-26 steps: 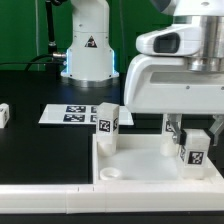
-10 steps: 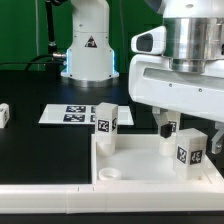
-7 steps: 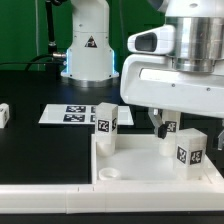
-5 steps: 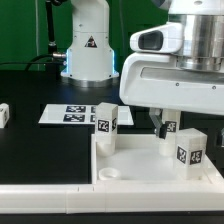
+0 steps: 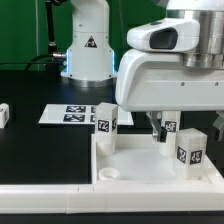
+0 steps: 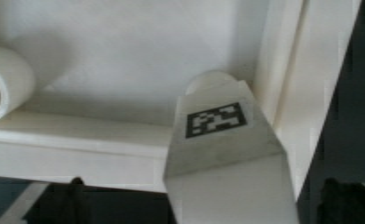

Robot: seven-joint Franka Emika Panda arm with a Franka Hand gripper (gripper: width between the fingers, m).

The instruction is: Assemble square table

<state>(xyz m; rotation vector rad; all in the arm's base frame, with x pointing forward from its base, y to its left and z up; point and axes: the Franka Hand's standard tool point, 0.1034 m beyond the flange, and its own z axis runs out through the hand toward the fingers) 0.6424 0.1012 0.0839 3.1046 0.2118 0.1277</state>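
Note:
The square table's white slab (image 5: 135,160) lies rim up at the front of the exterior view. One tagged leg (image 5: 107,120) stands at its far left corner. Another leg (image 5: 190,148) stands at its right side. My gripper (image 5: 162,130) hangs just left of that leg, with a small tagged white piece (image 5: 170,126) by its fingers. In the wrist view a tagged leg (image 6: 223,130) stands in a rim corner of the slab (image 6: 126,60), between my gripper's (image 6: 200,195) spread dark fingers, with a gap on one side. An empty round socket (image 6: 1,85) shows beside it.
A loose tagged leg (image 5: 4,114) lies at the exterior view's far left. The marker board (image 5: 68,114) lies behind the slab, and the robot base (image 5: 88,50) stands behind that. A long white bar fence (image 5: 45,190) runs along the front. An empty socket (image 5: 110,173) is at the slab's front left.
The arm's hand has shifted a little toward the exterior view's left. The standing legs and the slab have shifted slightly left, and the front right leg has turned.

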